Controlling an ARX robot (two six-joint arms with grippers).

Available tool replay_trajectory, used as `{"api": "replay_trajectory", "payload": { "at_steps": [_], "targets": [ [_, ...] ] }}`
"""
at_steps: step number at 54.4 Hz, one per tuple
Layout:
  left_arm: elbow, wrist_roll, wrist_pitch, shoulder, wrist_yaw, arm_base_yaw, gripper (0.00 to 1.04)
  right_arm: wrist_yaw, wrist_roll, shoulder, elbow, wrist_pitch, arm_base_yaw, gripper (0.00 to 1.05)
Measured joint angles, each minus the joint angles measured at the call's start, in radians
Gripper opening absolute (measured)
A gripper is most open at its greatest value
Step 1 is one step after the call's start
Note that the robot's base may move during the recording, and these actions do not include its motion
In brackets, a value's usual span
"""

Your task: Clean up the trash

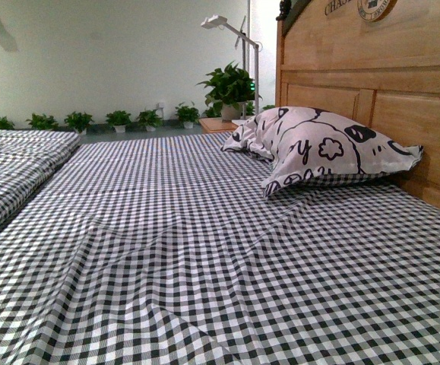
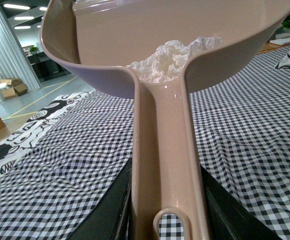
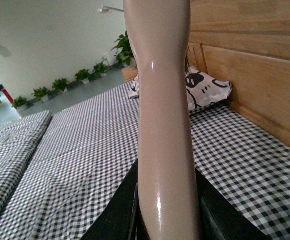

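Left wrist view: pinkish-beige dustpan [image 2: 134, 45] held up off the checkered bed surface [image 2: 245, 130], handle [image 2: 167, 165] running back between the dark fingers [image 2: 109, 210] of the left end effector [image 2: 167, 220], clamped on the handle. Trash [image 2: 172, 57], white crumpled tissue wad, sitting inside the pan at the back wall right where the handle joins; only its top edge visible over the rim. Pan's front lip cropped out at frame top.

Right wrist view: right end effector [image 3: 167, 220] gripping a smooth pinkish-beige handle [image 3: 162, 125], upright, cut off at top; whatever is on its far end out of frame, cannot tell. Fingers [image 3: 117, 210] mostly hidden behind the handle.

Front view: neither arm visible, no dustpan, no trash. Just black-and-white check bedding [image 1: 204, 251], printed pillow [image 1: 318, 148] against the wooden headboard [image 1: 387, 84], folded checkered blanket [image 1: 14, 163] at left edge, potted plants [image 1: 121, 119] along the far wall, white lamp [image 1: 231, 30] partly lost against bright background.
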Motion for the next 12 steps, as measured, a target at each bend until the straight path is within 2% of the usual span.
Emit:
{"api": "replay_trajectory", "payload": {
  "at_steps": [12],
  "targets": [
    [0.000,0.000,0.000,0.000,0.000,0.000,0.28,0.000,0.000,0.000,0.000,0.000,0.000,0.20]
  ]
}}
